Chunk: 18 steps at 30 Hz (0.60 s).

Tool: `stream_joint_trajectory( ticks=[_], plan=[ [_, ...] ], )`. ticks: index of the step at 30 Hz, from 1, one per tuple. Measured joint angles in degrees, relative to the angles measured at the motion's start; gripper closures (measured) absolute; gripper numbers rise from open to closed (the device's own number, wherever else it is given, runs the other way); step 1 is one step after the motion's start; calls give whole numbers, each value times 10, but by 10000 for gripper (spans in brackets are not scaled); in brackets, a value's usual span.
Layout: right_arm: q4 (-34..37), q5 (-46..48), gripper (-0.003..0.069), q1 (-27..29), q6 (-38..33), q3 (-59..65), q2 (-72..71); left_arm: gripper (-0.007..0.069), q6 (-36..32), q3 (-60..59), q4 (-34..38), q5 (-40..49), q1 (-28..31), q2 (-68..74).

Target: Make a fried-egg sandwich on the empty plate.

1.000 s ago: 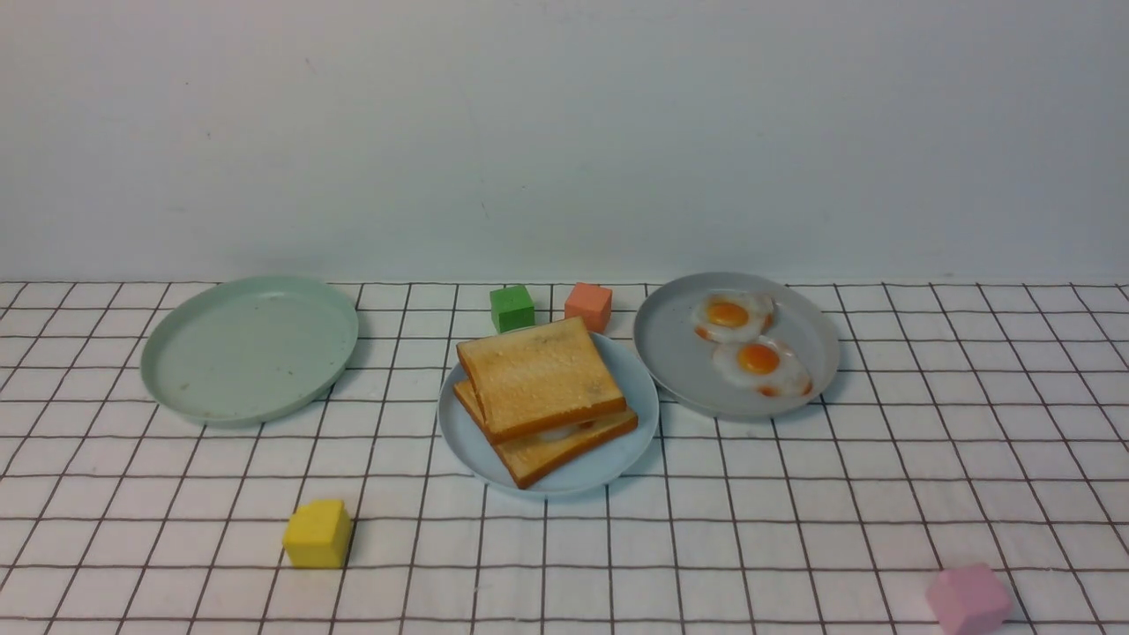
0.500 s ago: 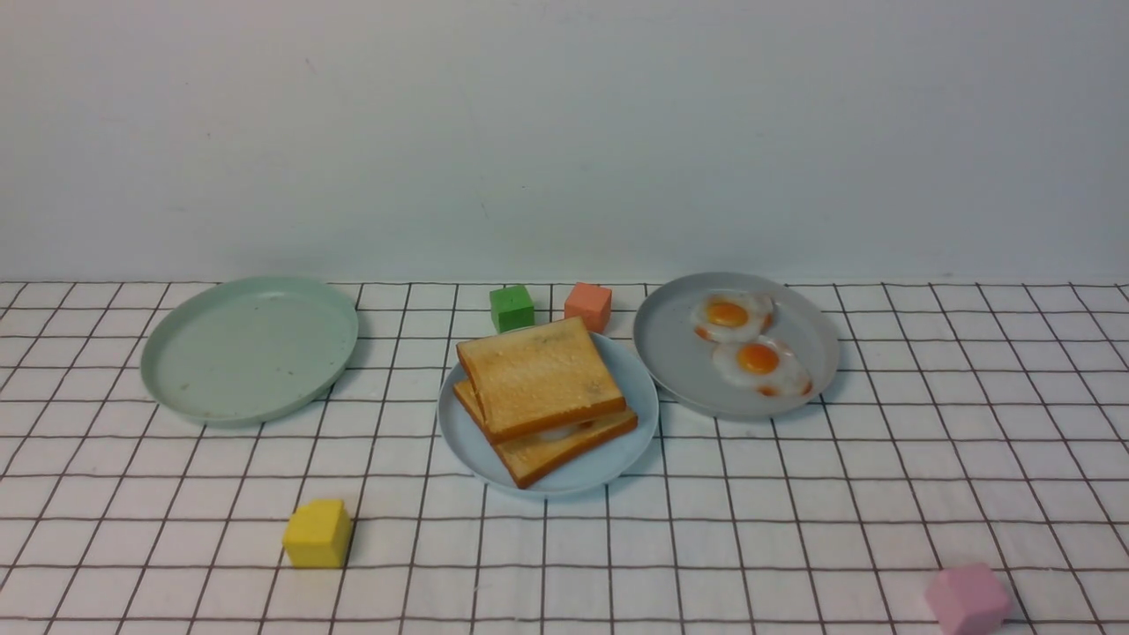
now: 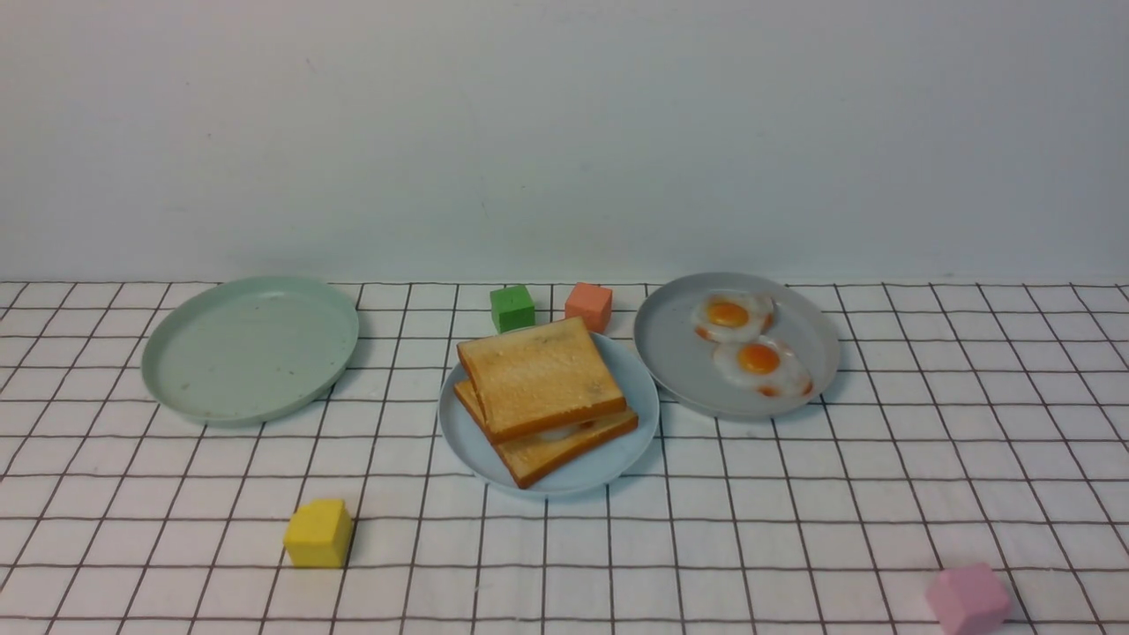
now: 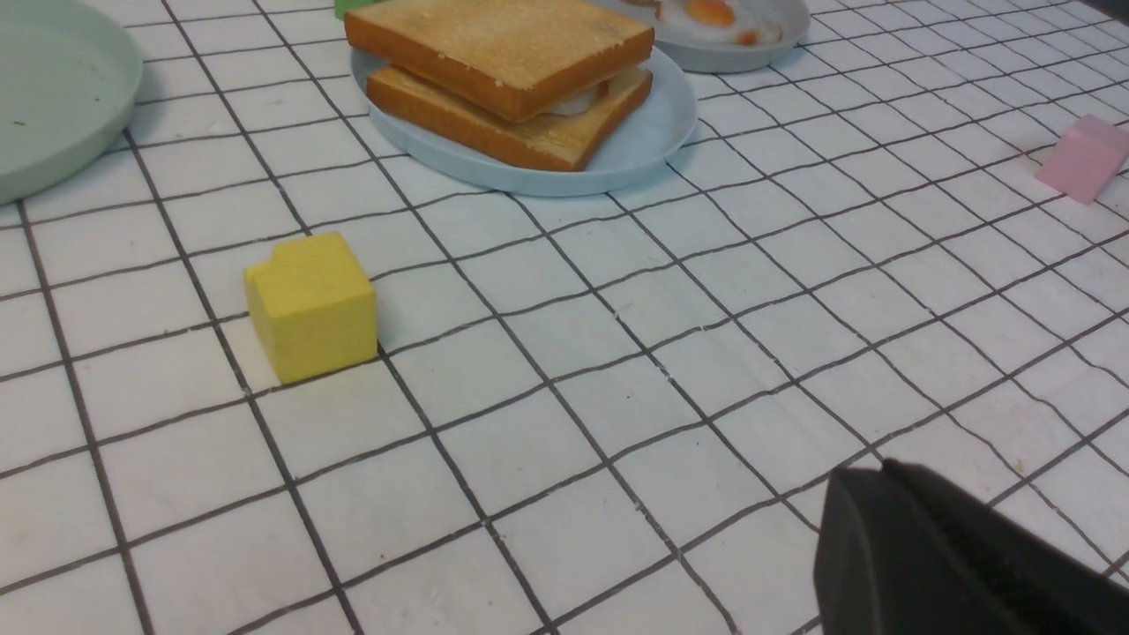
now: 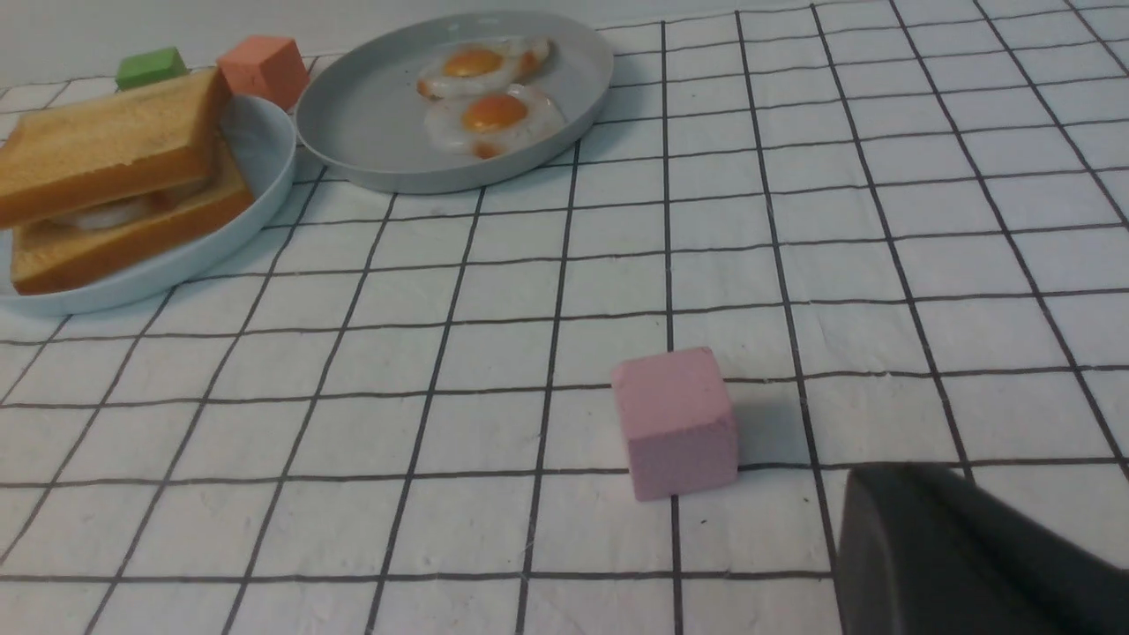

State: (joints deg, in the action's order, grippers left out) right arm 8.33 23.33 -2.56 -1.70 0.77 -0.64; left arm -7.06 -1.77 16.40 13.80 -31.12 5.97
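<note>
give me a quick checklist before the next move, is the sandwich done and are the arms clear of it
1. Two toast slices stacked on the light blue plate: ok, the fried-egg sandwich lies inside its rim.
2. Egg between the slices: ok, white with a bit of orange shows at the sandwich's near edge.
3. Top slice square over the bottom one: not ok, it sits turned and offset.
4. Spare fried eggs on the grey plate: ok, two lie there untouched.
5. Left pincer away from the sandwich: ok, it holds nothing, with the yellow block off to its left.
6. Right pincer away from the sandwich: ok, it holds nothing, near the pink block.
</note>
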Motion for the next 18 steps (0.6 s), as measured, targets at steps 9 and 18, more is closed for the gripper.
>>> stream_joint_trajectory(
  ticks=[9, 18],
  plan=[
    [0, 0, 664, 0, 0, 0, 0, 637, 0, 0, 0, 1, 0, 0],
    [0, 0, 656, 0, 0, 0, 0, 628, 0, 0, -27, -6, 0, 0]
  ],
)
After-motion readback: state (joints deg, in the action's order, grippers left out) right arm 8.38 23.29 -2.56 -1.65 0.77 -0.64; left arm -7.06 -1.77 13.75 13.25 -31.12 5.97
